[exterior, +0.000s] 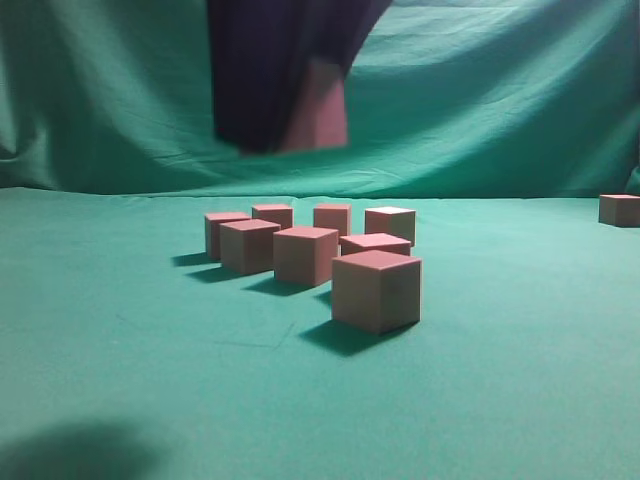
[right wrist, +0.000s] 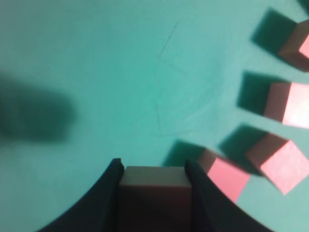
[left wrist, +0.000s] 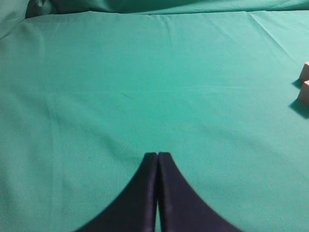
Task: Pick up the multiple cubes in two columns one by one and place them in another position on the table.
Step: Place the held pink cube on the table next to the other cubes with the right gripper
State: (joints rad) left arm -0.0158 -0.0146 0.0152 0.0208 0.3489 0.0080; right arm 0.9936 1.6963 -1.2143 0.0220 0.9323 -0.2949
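Observation:
Several pinkish-brown cubes stand in two columns mid-table, the nearest one (exterior: 377,290) in front. My right gripper (exterior: 300,110) hangs high on the near side of the columns, shut on one cube (exterior: 320,105). In the right wrist view that cube (right wrist: 153,193) sits between the jaws (right wrist: 153,169), with table cubes (right wrist: 224,176) (right wrist: 280,162) (right wrist: 289,104) below at the right. My left gripper (left wrist: 158,155) is shut and empty over bare cloth. Two cube edges (left wrist: 305,92) show at the right edge of its view.
A lone cube (exterior: 619,209) stands at the far right of the table. Green cloth (exterior: 120,300) covers the table and the backdrop. A dark shadow (exterior: 80,455) lies at the front left.

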